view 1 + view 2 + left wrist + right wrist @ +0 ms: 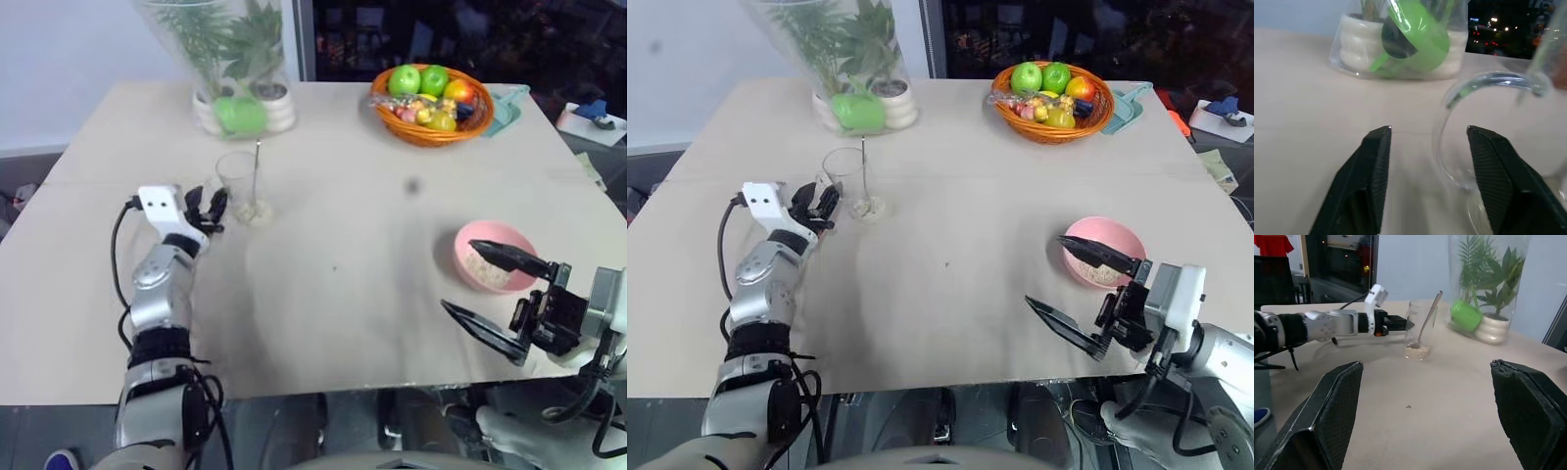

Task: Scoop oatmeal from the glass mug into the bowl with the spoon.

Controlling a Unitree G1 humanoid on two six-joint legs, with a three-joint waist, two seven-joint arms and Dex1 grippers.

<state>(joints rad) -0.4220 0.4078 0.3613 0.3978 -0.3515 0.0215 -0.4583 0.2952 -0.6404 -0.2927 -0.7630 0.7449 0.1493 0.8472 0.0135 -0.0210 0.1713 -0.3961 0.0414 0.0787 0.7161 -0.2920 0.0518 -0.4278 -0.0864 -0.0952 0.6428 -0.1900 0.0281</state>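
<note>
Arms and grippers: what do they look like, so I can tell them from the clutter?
The left gripper has two black fingers on a white wrist block; its arm is silver with black joints and a looping black cable. The right gripper has long black ridged fingers on a black bracket, with a white housing behind.

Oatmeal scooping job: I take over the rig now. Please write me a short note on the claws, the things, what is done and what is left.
Left claw: open, beside the glass mug, holding nothing.
Right claw: open wide, empty, near the pink bowl.
Spoon stands in the mug, handle up. A little oatmeal lies at the mug's bottom.
Done: some oatmeal is in the bowl.
Left: perhaps scoop the rest.
</note>
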